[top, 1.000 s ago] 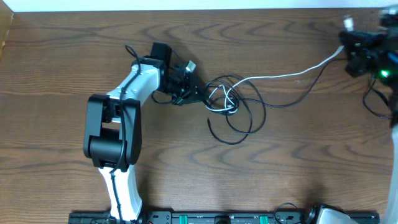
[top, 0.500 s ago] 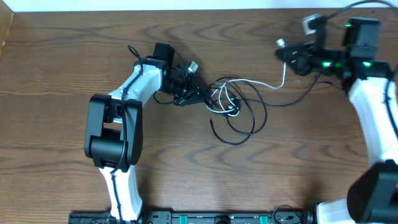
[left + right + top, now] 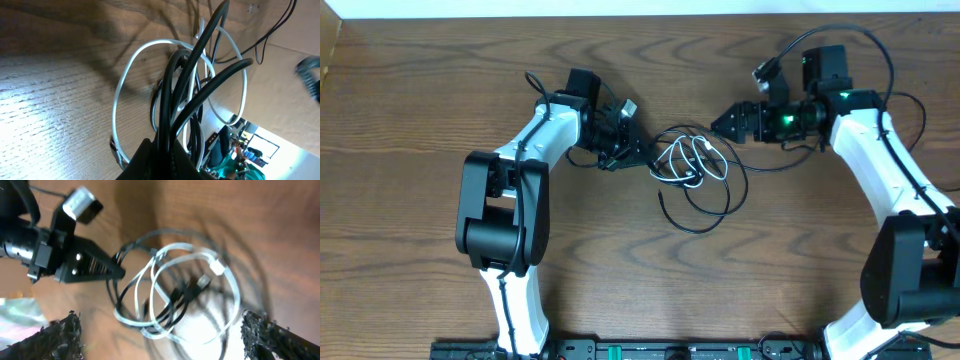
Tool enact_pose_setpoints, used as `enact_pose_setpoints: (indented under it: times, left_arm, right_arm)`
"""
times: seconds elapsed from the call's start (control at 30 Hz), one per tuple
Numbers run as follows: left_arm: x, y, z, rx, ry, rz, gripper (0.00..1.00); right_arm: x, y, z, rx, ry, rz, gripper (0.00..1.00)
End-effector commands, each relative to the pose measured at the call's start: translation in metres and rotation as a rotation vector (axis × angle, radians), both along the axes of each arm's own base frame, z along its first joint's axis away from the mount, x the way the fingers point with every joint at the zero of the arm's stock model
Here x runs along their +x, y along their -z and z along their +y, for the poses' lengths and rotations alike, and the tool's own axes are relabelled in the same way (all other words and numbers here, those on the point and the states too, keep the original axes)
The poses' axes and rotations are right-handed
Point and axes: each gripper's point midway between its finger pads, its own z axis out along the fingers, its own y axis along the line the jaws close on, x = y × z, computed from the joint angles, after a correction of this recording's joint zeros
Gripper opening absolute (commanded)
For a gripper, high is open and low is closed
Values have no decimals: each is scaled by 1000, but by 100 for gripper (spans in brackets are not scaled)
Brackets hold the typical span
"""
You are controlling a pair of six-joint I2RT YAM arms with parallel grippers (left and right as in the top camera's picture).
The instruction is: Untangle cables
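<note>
Tangle [image 3: 698, 172] of black cords + white cord [image 3: 115, 105]: left gripper [image 3: 628, 148] clamps black ones at its left edge; right gripper [image 3: 722, 122] just right of it, jaws wide, empty. Next, prob.: right grabs white cord, pulls outward.

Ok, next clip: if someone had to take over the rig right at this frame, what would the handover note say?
Left gripper: shut on the black cords at the left edge of the tangle.
Right gripper: open, empty, pointing at the tangle from its right side.
White cord: looped in among the black cords, mid-table.
Done: nothing separated yet.
Left: draw the white cord out, then lay each black cord apart.
</note>
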Motion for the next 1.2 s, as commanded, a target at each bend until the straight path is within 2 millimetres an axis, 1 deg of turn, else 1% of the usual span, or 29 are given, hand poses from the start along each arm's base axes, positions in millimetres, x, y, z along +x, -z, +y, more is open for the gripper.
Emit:
enact_pose_setpoints:
  times: [0.0, 0.03, 0.07, 0.1, 0.13, 0.2, 0.27, 0.3, 0.43, 0.53, 0.6, 0.63, 0.7, 0.8, 0.87, 1.0, 1.07, 1.17]
  left_arm:
    - [-4, 13, 2, 35, 2, 22, 8]
    - [-5, 14, 2, 43, 4, 20, 8]
    - [-5, 16, 2, 56, 6, 18, 8]
    - [-5, 17, 1, 64, 9, 16, 8]
    - [-6, 18, 1, 75, 11, 13, 8]
    - [-7, 22, 0, 103, 18, 7, 8]
    - [-7, 25, 0, 127, 23, 0, 7]
    - [-7, 26, -1, 137, 26, -6, 7]
    - [-5, 25, -7, 131, 39, -33, 7]
    - [-5, 25, -9, 130, 43, -40, 8]
    - [-4, 25, -9, 129, 43, -42, 8]
    - [-4, 25, -9, 129, 43, -43, 8]
    - [-5, 25, -9, 129, 43, -42, 8]
    - [-5, 25, -9, 129, 43, -42, 8]
    - [-5, 25, -9, 129, 43, -42, 8]
    - [-4, 25, -9, 129, 43, -42, 7]
    - [-4, 25, -9, 129, 43, -42, 8]
    - [-4, 25, -9, 129, 43, -42, 8]
  right_arm:
    - [-12, -8, 25, 117, -8, 111, 99]
    - [-16, -11, 33, 137, -29, 115, 90]
    - [-18, -11, 39, 144, -28, 129, 72]
    - [-19, -11, 43, 143, -10, 156, 58]
    - [-22, -8, 47, 139, 31, 213, 52]
    - [-29, -1, 52, 112, 121, 332, 48]
    - [-36, 7, 57, 69, 192, 411, 43]
    - [-40, 10, 59, 50, 225, 448, 39]
    - [-57, 24, 68, -44, 342, 561, 38]
    - [-60, 31, 71, -106, 418, 574, 41]
    - [-62, 35, 73, -134, 455, 578, 41]
    - [-63, 36, 74, -144, 461, 576, 41]
    - [-66, 38, 75, -162, 471, 579, 38]
    - [-73, 42, 74, -183, 509, 619, 36]
    - [-77, 47, 71, -194, 548, 656, 38]
    - [-88, 62, 64, -208, 652, 742, 46]
    - [-88, 70, 63, -199, 690, 760, 47]
    - [-86, 84, 64, -162, 733, 763, 46]
